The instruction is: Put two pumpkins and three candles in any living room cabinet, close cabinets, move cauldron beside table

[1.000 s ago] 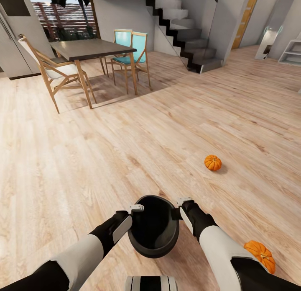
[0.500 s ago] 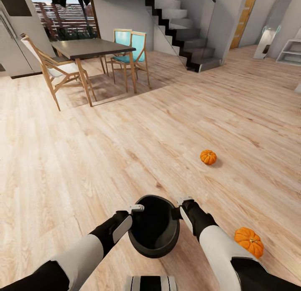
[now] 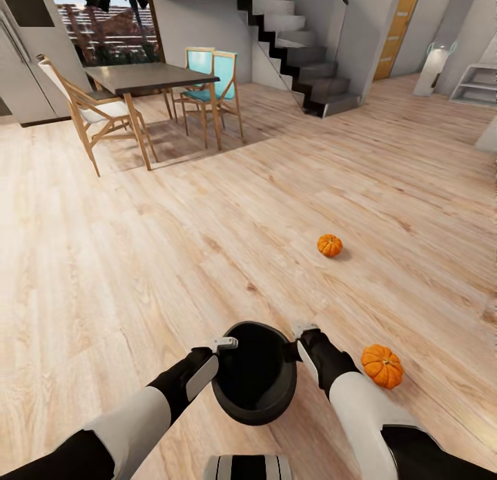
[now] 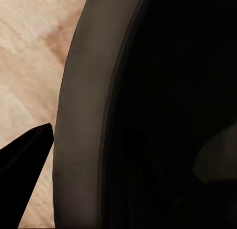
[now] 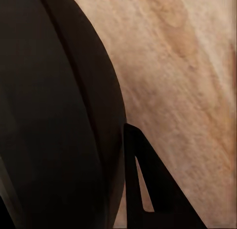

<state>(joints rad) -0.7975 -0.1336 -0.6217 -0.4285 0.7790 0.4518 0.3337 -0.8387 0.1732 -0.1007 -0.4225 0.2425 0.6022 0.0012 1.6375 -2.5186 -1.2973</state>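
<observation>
Shift since earlier: whole head view swung and backed away; both pumpkins now upper-left of former places in frame, dining set a touch farther; camera motion, not the things' own.
Cauldron [image 3: 254, 382]: held at bottom centre of head view, between both arms, mouth up, unchanged relative to the arms across the frames.
Left gripper [image 3: 224, 342]: at the cauldron's left rim; left wrist view looks along rim [image 4: 81, 130] with one dark finger [image 4: 22, 160] outside the wall; seems clamped on the rim, though the inner finger is hidden.
Right gripper [image 3: 304, 330]: at the right rim; right wrist view puts one finger [image 5: 148, 189] outside the black wall; likewise seems clamped on the rim.
Near pumpkin [image 3: 382, 366]: on the floor [image 3: 172, 245], lower right, just beside the right forearm.
Far pumpkin [image 3: 330, 245]: on the floor, right of centre, well apart from the near one.
Dining table [image 3: 148, 77]: upper left, dark top, chairs around it.
Meaning for task: carrying leg under way, moving away from the dining table; cauldron not yet set down; pumpkins not yet stowed.
Risk: two-handed rim hold, slip possible if the arms drift apart.
</observation>
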